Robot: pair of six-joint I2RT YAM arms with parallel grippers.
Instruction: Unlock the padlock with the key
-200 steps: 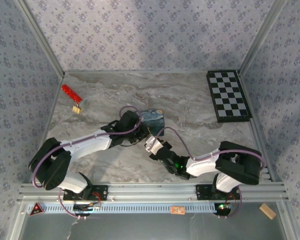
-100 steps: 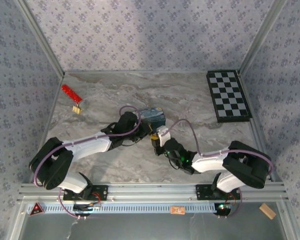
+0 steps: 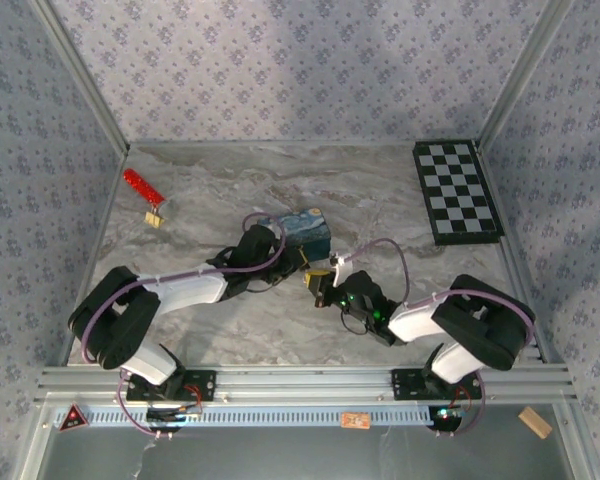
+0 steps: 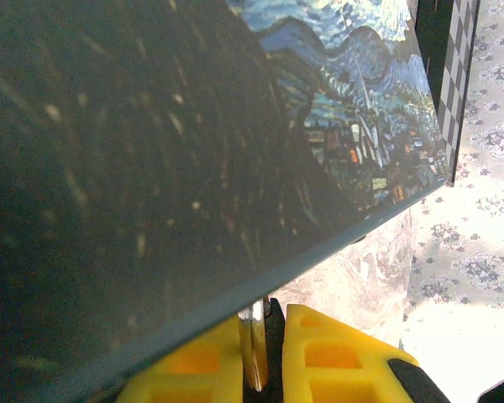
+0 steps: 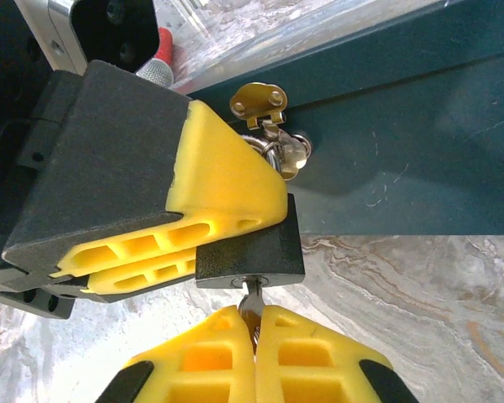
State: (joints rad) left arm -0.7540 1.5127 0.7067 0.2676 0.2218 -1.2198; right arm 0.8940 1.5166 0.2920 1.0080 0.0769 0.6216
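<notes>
Right wrist view: our left gripper (image 5: 235, 238) clamps the padlock (image 5: 254, 256) steady so our right gripper (image 5: 254, 326), pinching the inserted key (image 5: 252, 296), can turn it.

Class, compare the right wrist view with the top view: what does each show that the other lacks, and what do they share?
Right wrist: the key in the keyhole of the padlock, pinched by the right gripper. Top: the checkerboard and the patterned walls. Both: the blue box on the marble table.
</notes>
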